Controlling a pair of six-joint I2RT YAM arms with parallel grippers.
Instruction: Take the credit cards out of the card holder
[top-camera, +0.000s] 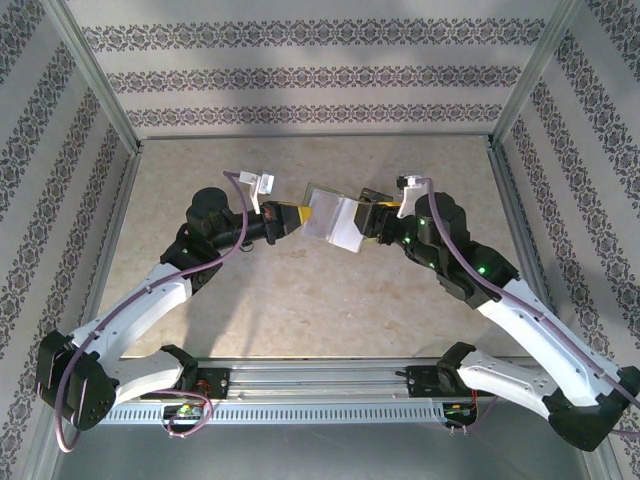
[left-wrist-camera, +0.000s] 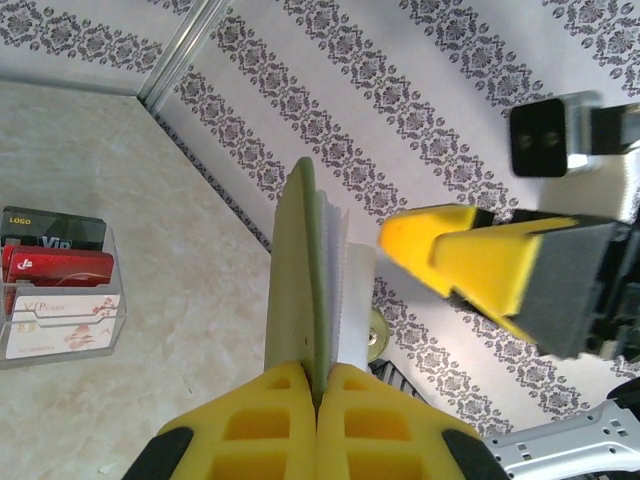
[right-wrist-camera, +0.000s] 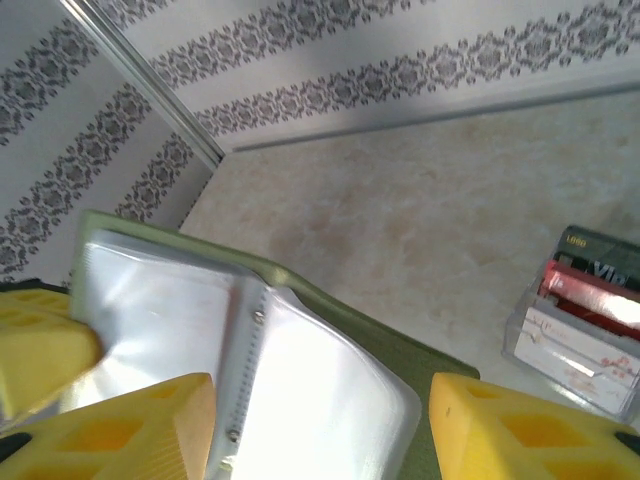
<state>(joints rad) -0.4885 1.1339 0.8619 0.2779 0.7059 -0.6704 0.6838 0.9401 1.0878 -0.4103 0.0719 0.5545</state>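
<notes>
The olive-green card holder (top-camera: 335, 220) hangs spread open above the table between both arms. My left gripper (left-wrist-camera: 318, 375) is shut on the bottom edge of the holder (left-wrist-camera: 300, 270), seen edge-on with its clear pockets to the right. My right gripper (right-wrist-camera: 320, 400) is open, its yellow fingers (right-wrist-camera: 150, 420) standing either side of a shiny clear pocket leaf (right-wrist-camera: 320, 390) without pinching it. The green cover (right-wrist-camera: 400, 340) shows behind. Dark, red and white credit cards (left-wrist-camera: 55, 285) stand in a clear rack on the table, and the cards (right-wrist-camera: 590, 310) are at the right of the right wrist view.
The clear rack (right-wrist-camera: 560, 365) sits on the beige table (top-camera: 300, 300) behind the holder. Patterned walls (top-camera: 300, 80) and metal corner posts (top-camera: 95, 75) close in the workspace. The right gripper's finger (left-wrist-camera: 480, 265) reaches in close beside the holder.
</notes>
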